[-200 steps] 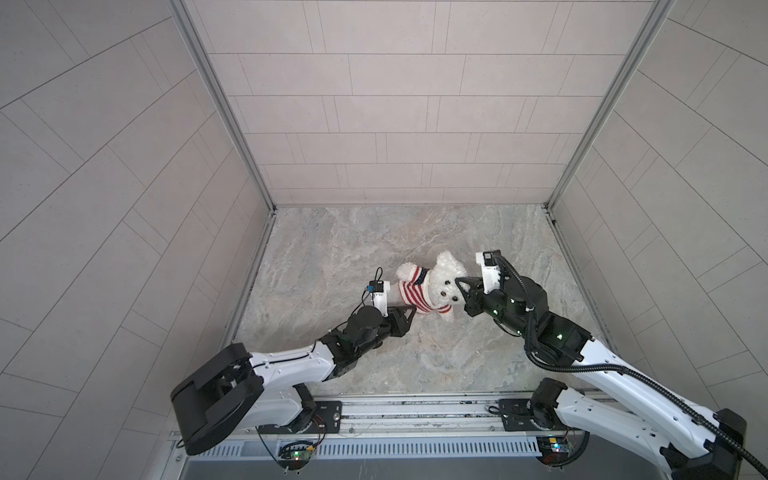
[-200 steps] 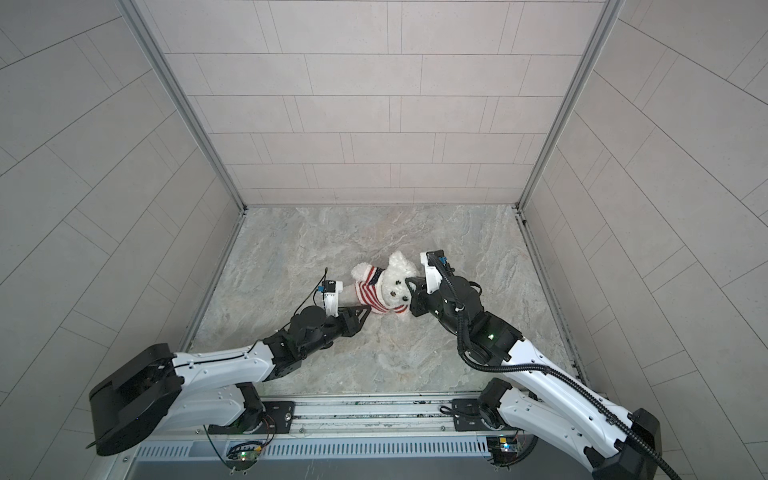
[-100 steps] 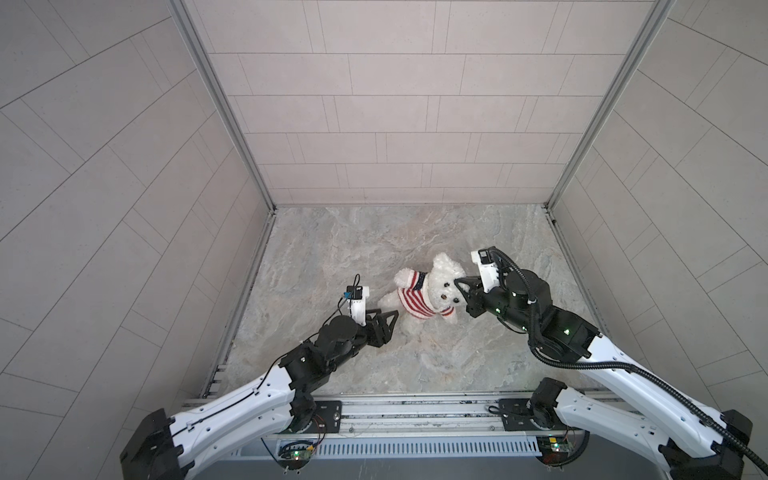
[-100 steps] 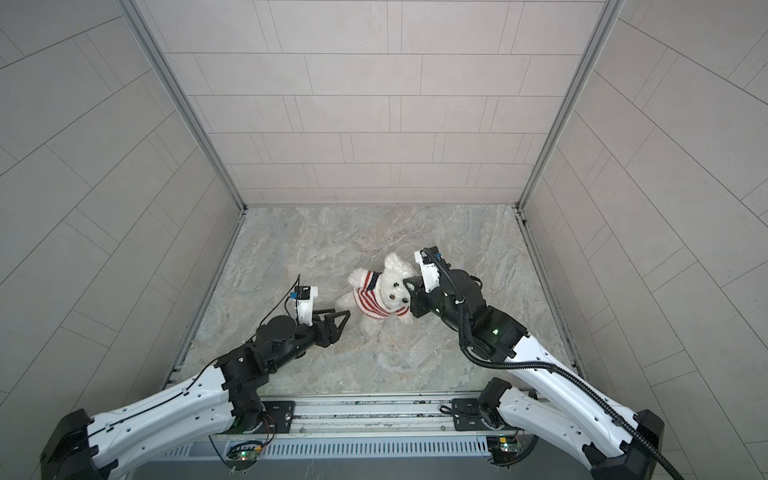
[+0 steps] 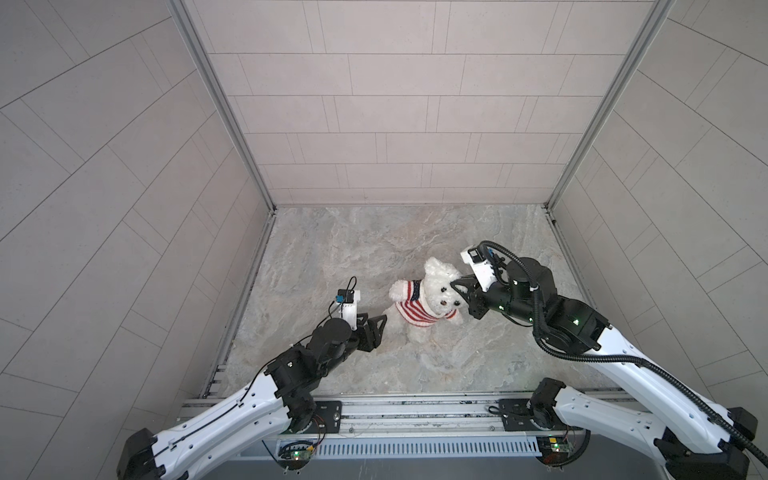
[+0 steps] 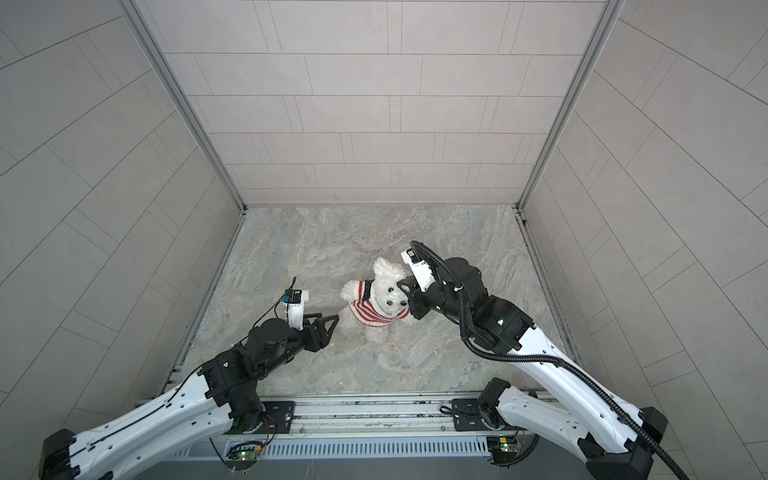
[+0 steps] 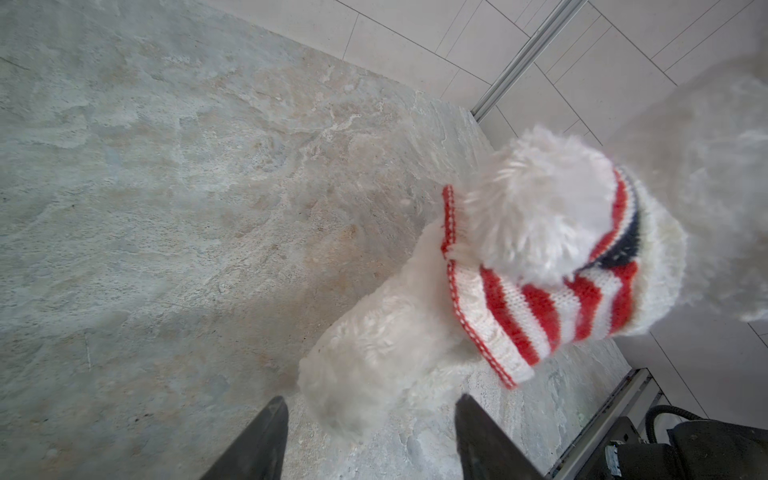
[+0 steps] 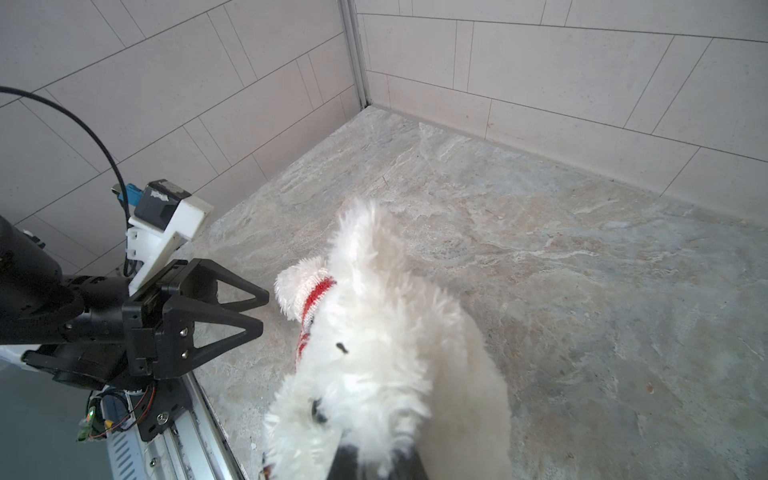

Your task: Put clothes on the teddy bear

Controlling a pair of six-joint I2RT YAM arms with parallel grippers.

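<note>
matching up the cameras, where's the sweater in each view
In a top view: sweater on the bear, middle of the floor.
In a top view: sweater there too, beside the bear's head.
Left wrist: close up, red-white stripes, a navy patch.
Right wrist: only a red sliver at a paw, past the head.
Shared landmark: the white bear wearing it.

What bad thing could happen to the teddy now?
1. The right gripper pinches only fluffy fur on the head of the teddy bear. The fur might slip out and the bear could flop over.
2. The left gripper is open, not touching, aimed near the bear's leg. It might grab the leg instead of the hem of the striped sweater, leaving it unpulled.
</note>
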